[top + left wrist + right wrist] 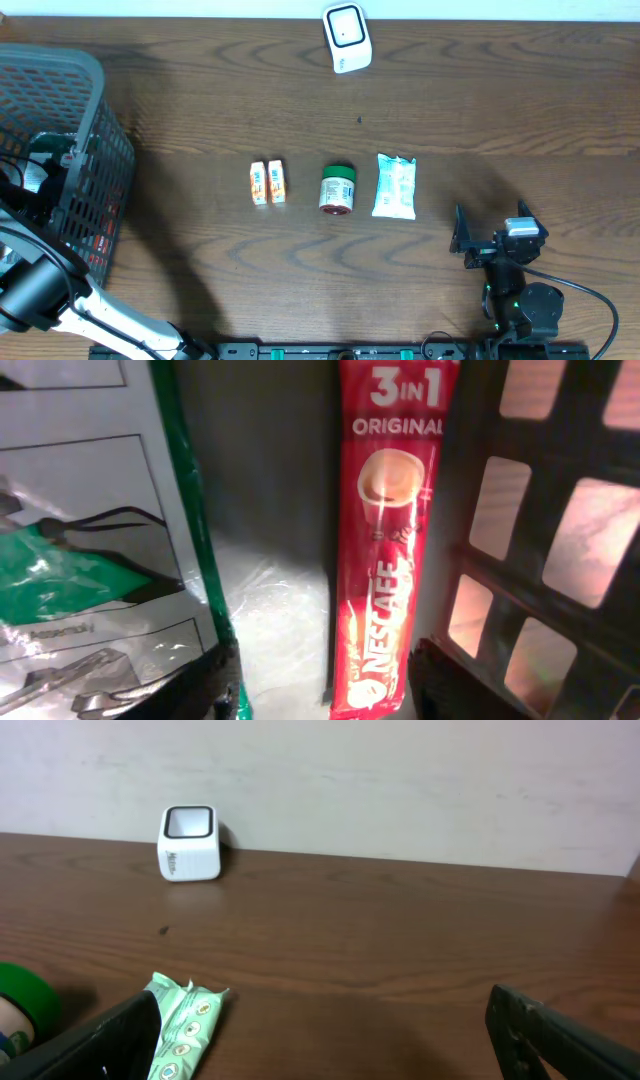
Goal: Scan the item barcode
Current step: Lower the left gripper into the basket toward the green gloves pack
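In the left wrist view a red Nescafe 3-in-1 stick sachet (388,550) stands against the dark lattice wall of the grey basket (470,520). My left gripper (325,685) is down inside the basket (95,110). Its fingers are apart on either side of the sachet's lower end, with a gap on the left side. The white barcode scanner (347,37) sits at the table's far edge, also seen as the scanner (189,843) from the right wrist. My right gripper (492,225) rests wide open and empty at the near right, far from the basket.
A white and green printed bag (90,530) lies beside the sachet in the basket. On the table stand two small orange boxes (267,183), a green-lidded jar (337,189) and a mint-green packet (395,186).
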`<state>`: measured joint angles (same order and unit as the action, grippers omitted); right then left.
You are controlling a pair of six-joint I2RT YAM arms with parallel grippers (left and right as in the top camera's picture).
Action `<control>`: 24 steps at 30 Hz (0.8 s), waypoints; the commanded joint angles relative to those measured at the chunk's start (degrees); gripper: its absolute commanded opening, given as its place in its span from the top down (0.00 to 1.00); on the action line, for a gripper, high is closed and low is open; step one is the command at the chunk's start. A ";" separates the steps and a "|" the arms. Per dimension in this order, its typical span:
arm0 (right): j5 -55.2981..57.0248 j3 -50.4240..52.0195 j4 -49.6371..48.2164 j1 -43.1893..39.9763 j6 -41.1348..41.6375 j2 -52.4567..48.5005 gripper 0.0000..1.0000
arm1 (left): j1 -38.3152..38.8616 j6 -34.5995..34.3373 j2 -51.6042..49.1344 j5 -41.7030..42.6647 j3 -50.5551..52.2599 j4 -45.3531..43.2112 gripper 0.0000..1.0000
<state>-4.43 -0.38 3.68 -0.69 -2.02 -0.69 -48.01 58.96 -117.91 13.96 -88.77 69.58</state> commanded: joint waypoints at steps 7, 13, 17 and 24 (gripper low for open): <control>0.07 0.07 0.24 0.09 0.70 0.31 0.01 | -0.13 0.31 0.15 0.79 0.31 -0.68 0.59; 0.07 0.07 0.24 0.09 0.70 0.31 0.01 | -0.02 -0.63 0.52 1.53 0.28 0.66 0.59; 0.07 0.07 0.24 0.09 0.70 0.31 0.01 | 0.26 -3.06 1.07 2.29 0.28 0.35 0.59; 0.07 0.07 0.24 0.09 0.70 0.31 0.01 | 1.57 -6.71 4.61 2.51 0.28 -1.11 0.54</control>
<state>-4.43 -0.38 3.68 -0.69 -2.02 -0.69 -47.42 54.94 -117.16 15.14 -88.73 68.58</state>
